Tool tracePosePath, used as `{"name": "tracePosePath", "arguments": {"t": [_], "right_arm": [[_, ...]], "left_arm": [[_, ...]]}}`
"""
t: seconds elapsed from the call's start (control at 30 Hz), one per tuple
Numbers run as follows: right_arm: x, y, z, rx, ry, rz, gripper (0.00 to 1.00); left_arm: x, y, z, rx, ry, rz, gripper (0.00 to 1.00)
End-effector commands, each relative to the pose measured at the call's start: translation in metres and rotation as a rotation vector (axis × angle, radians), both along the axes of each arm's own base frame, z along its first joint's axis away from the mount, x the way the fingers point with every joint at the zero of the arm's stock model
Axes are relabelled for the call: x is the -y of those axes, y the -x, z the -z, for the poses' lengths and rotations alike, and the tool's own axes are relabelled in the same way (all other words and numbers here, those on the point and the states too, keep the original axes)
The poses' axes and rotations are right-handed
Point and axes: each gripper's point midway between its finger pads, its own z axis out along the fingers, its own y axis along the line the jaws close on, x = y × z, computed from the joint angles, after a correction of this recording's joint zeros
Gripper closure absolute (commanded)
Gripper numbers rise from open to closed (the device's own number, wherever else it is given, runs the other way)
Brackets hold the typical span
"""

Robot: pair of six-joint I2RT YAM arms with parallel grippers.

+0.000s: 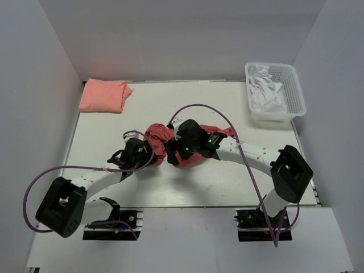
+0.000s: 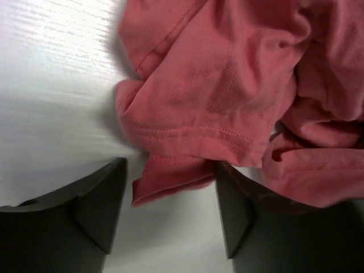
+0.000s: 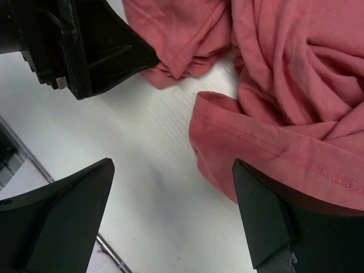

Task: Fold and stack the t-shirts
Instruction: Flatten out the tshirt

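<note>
Treat the brick-red tee point(image 1: 158, 138), bunched in a heap at mid-table between both arms, as not yet spread. Work from its stitched hem: note a hem corner lying between the parted fingers of the left gripper point(image 2: 169, 170), not pinched, with a gap on one side. Close there only after seating that corner deep between the pads, low against the table point(image 1: 227, 185), aiming to catch a single layer. Bring the right gripper point(image 3: 172, 168), fingers spread wide and holding nothing, onto the hem edge just beside its right finger. Then lift and draw apart to flatten. Leave the salmon-pink tee point(image 1: 104, 95), folded at the far left corner, as the likely stack base; ignore the basket point(image 1: 296, 85) at far right.
</note>
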Motion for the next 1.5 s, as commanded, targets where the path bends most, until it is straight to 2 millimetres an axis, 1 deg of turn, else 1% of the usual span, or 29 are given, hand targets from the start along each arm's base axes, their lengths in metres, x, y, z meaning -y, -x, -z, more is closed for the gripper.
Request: {"name": "tracePosePath", "arguments": {"t": [0.0,0.13,0.17,0.23,0.3,0.33,0.4,0.47,0.6,0.67,0.77,0.8,0.83,0.87,0.9,0.93,0.97,1.0,1.03,1.1,1.17,1.2,1.23,1.3,1.33,1.37,1.4,1.43,1.47], "right_arm": [[-0.001,-0.012,-0.010,0.081,0.045,0.020,0.10],[-0.005,-0.013,-0.008,0.101,0.066,0.011,0.10],[-0.005,-0.014,-0.005,0.108,0.073,0.014,0.10],[-0.010,-0.010,-0.003,0.143,0.081,-0.048,0.10],[-0.014,-0.007,0.010,0.150,0.131,-0.088,0.10],[-0.022,-0.010,0.001,0.172,0.136,-0.094,0.10],[-0.021,-0.020,0.021,0.196,0.221,-0.079,0.10],[-0.033,-0.025,0.025,0.218,0.231,-0.074,0.10],[-0.038,-0.032,0.052,0.206,0.242,-0.044,0.10],[-0.037,-0.033,0.057,0.199,0.254,-0.038,0.10],[-0.029,-0.033,0.074,0.171,0.292,-0.012,0.28],[-0.026,-0.032,0.077,0.170,0.302,-0.003,0.37],[-0.023,-0.030,0.083,0.159,0.317,0.003,0.53],[-0.019,-0.029,0.089,0.146,0.330,0.014,0.55],[-0.015,-0.030,0.093,0.144,0.342,0.042,0.72],[-0.010,-0.031,0.096,0.147,0.361,0.059,0.80],[-0.003,-0.030,0.099,0.136,0.385,0.084,0.99],[0.000,-0.035,0.095,0.154,0.395,0.121,1.00],[0.003,-0.044,0.074,0.203,0.379,0.161,1.00],[0.003,-0.051,0.052,0.251,0.342,0.195,1.00],[0.004,-0.060,-0.003,0.335,0.221,0.243,1.00],[0.007,-0.069,-0.021,0.380,0.181,0.291,1.00],[0.011,-0.073,-0.049,0.429,0.113,0.319,1.00],[0.038,-0.088,-0.098,0.518,0.035,0.455,1.00],[0.048,-0.094,-0.110,0.542,0.021,0.498,1.00],[0.071,-0.108,-0.126,0.595,0.033,0.615,1.00],[0.090,-0.111,-0.149,0.627,0.006,0.667,1.00],[0.098,-0.113,-0.161,0.645,-0.011,0.697,1.00],[0.134,-0.122,-0.185,0.695,-0.010,0.825,1.00]], "left_arm": [[0.000,-0.008,0.006,0.001,-0.021,-0.016,0.30],[-0.003,-0.020,0.002,0.025,-0.045,-0.048,0.65],[-0.007,-0.026,-0.003,0.035,-0.068,-0.073,1.00],[-0.021,-0.023,-0.007,0.016,-0.112,-0.122,1.00],[-0.027,-0.025,-0.019,0.036,-0.128,-0.146,1.00],[-0.033,-0.022,-0.028,0.054,-0.136,-0.162,1.00],[-0.034,-0.020,-0.038,0.076,-0.122,-0.164,1.00],[-0.034,-0.020,-0.051,0.110,-0.101,-0.167,1.00],[-0.031,-0.015,-0.046,0.101,-0.084,-0.148,1.00],[-0.032,-0.013,-0.044,0.090,-0.092,-0.147,1.00],[-0.038,-0.011,-0.038,0.063,-0.126,-0.159,1.00],[-0.039,-0.009,-0.037,0.054,-0.132,-0.159,1.00],[-0.039,-0.009,-0.037,0.054,-0.132,-0.159,1.00],[-0.040,-0.009,-0.035,0.049,-0.143,-0.164,1.00],[-0.039,-0.011,-0.038,0.057,-0.138,-0.165,1.00],[-0.039,-0.011,-0.038,0.057,-0.138,-0.165,1.00],[-0.039,-0.011,-0.041,0.065,-0.133,-0.166,1.00],[-0.041,-0.013,-0.044,0.070,-0.140,-0.174,1.00],[-0.040,-0.017,-0.050,0.086,-0.137,-0.182,1.00],[-0.045,-0.023,-0.064,0.112,-0.160,-0.202,1.00],[-0.052,-0.029,-0.077,0.139,-0.191,-0.231,1.00],[-0.051,-0.036,-0.096,0.179,-0.179,-0.249,1.00],[-0.054,-0.037,-0.102,0.181,-0.193,-0.262,1.00],[-0.062,-0.048,-0.130,0.235,-0.200,-0.317,1.00],[-0.064,-0.049,-0.133,0.225,-0.219,-0.324,1.00],[-0.067,-0.053,-0.136,0.222,-0.246,-0.344,1.00],[-0.066,-0.061,-0.155,0.245,-0.240,-0.357,1.00],[-0.067,-0.064,-0.162,0.244,-0.253,-0.367,1.00],[-0.071,-0.068,-0.171,0.233,-0.291,-0.387,1.00]]}}
